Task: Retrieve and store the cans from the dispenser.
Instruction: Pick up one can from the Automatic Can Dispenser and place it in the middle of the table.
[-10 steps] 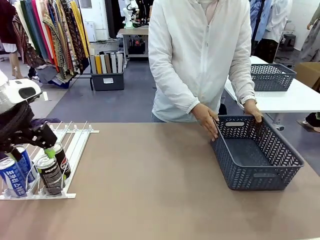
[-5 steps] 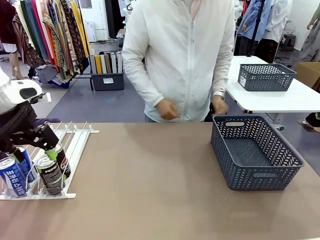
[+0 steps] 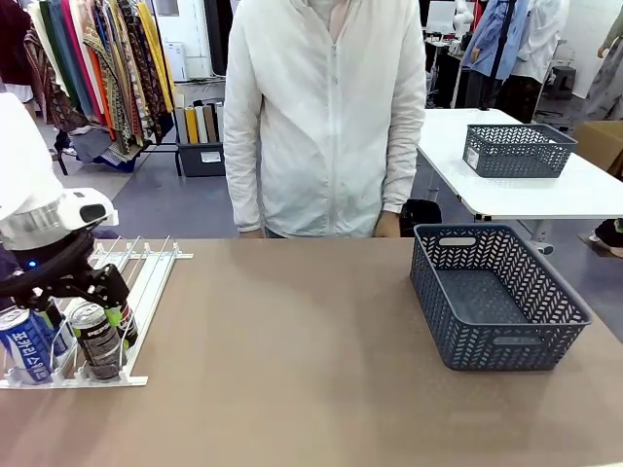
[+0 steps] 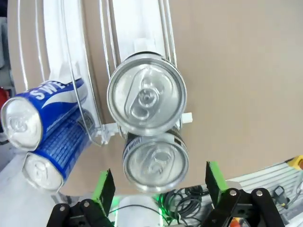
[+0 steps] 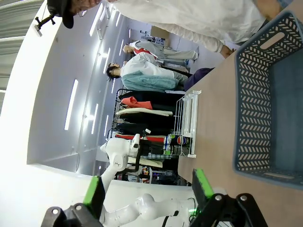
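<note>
The white railed dispenser [image 3: 148, 275] lies at the table's left edge. At its front lip stand a blue can [image 3: 25, 346] and a black can [image 3: 96, 341], with a red-trimmed black can [image 3: 124, 318] behind. My left gripper [image 3: 86, 304] hovers open just above the black cans. In the left wrist view its green pads [image 4: 105, 186] straddle the nearer silver top [image 4: 155, 163]; a second can top [image 4: 146, 97] sits in the same lane beyond, and two blue cans [image 4: 45, 116] stand in the lane beside. My right gripper [image 5: 147, 193] is open with nothing between its fingers, away from the dispenser [image 5: 185, 124].
A dark grey lattice basket [image 3: 506, 346] sits on the table's right side with nothing in it; it appears as the basket [image 5: 251, 94] in the right wrist view. A person [image 3: 326, 117] in a white shirt stands at the far edge, arms down. Another basket [image 3: 516, 149] rests on a white table behind.
The person let go of the basket, stepped toward the middle and lowered both hands. My left gripper shifted right over the black cans.
</note>
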`<state>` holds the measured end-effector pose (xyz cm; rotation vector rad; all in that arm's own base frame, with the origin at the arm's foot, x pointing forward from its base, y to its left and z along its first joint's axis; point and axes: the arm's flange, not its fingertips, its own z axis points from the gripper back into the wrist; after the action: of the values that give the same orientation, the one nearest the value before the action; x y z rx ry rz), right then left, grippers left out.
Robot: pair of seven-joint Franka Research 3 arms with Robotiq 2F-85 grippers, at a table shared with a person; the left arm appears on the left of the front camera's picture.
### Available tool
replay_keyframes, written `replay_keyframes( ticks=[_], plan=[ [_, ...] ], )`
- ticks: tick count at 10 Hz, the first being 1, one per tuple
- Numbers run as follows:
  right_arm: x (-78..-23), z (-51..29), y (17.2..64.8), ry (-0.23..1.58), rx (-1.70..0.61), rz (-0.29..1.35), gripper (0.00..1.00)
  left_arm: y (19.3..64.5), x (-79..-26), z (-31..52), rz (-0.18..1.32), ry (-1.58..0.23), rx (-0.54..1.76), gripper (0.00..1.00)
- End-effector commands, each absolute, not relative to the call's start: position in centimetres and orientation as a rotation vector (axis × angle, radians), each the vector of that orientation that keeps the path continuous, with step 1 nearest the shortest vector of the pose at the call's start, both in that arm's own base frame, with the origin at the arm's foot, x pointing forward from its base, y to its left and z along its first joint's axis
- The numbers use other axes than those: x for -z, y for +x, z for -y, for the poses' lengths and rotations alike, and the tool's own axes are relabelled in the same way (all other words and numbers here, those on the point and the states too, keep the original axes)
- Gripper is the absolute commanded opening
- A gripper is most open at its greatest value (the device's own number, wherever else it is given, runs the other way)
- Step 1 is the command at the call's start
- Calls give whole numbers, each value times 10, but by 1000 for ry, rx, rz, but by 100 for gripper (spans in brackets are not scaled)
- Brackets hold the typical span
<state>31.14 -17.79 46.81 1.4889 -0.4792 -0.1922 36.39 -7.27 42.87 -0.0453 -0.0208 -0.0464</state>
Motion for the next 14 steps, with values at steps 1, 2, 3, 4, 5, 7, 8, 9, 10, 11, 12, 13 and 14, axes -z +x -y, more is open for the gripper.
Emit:
replay_keyframes(
  ticks=[1, 2, 3, 4, 5, 7, 8, 9, 10, 11, 12, 13, 14],
  plan=[
    [-468, 180, 310, 1482, 163, 486, 100, 374, -421, 77, 4, -23, 37, 100],
    [-468, 180, 310, 1482, 163, 486, 100, 375, -417, 77, 8, -27, 42, 100],
    [-468, 180, 310, 1482, 163, 486, 100, 376, -415, 76, 6, -30, 36, 100],
    [-468, 180, 310, 1482, 163, 486, 100, 378, -414, 76, 12, -31, 38, 100],
    [-468, 180, 310, 1482, 163, 486, 100, 377, -413, 77, 14, -32, 44, 100],
    [-468, 180, 310, 1482, 163, 486, 100, 379, -413, 77, 19, -37, 43, 100],
    [-468, 180, 310, 1482, 163, 486, 100, 380, -412, 77, 15, -11, 34, 41],
    [-468, 180, 310, 1482, 163, 486, 100, 379, -412, 77, 12, -11, 31, 0],
    [-468, 180, 310, 1482, 163, 486, 100, 380, -412, 77, 11, -5, 25, 0],
    [-468, 180, 310, 1482, 163, 486, 100, 380, -413, 77, 12, 1, 19, 0],
    [-468, 180, 310, 1482, 163, 486, 100, 380, -413, 77, 11, 4, 15, 0],
    [-468, 180, 310, 1482, 163, 486, 100, 381, -413, 77, 12, 3, 15, 0],
    [-468, 180, 310, 1482, 163, 486, 100, 381, -413, 78, 12, 0, 18, 0]
  ],
)
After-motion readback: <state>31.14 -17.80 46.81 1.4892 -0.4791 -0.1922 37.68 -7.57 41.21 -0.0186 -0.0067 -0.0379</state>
